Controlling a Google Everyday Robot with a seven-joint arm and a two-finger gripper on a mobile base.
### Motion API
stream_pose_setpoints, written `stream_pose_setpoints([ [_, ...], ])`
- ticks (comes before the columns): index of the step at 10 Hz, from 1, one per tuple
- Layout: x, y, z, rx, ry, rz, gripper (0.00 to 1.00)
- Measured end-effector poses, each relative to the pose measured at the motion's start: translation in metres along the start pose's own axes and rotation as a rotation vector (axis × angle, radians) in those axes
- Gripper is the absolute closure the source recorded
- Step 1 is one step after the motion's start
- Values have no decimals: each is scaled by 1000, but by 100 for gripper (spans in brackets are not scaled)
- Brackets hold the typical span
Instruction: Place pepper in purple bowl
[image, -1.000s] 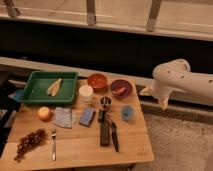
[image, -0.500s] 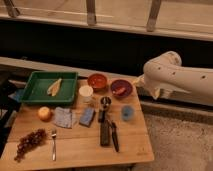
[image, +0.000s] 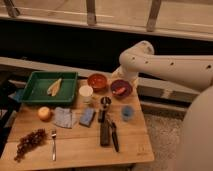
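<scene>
The small red-orange pepper (image: 120, 90) lies inside the dark purple bowl (image: 121, 95) at the back right of the wooden table. My gripper (image: 118, 76) hangs at the end of the white arm, just behind and above the bowl's far rim. The arm reaches in from the right.
An orange-red bowl (image: 97, 81) sits left of the purple one. Also on the table are a white cup (image: 86, 92), a blue cup (image: 127, 112), a green tray (image: 35, 92), black tools (image: 105, 127), a blue sponge (image: 87, 116), a cloth (image: 64, 117), an orange fruit (image: 45, 113), grapes (image: 30, 142) and a fork (image: 53, 142).
The arm has swung left from beside the table, bringing the gripper over the far rim of the purple bowl.
</scene>
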Motion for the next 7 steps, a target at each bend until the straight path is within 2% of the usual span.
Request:
stream_pose_setpoints([
  [1,4,18,4,-14,21,-26,20],
  [6,3,19,6,-18,24,-25,20],
  [7,3,17,10,-36,32,-5,20],
])
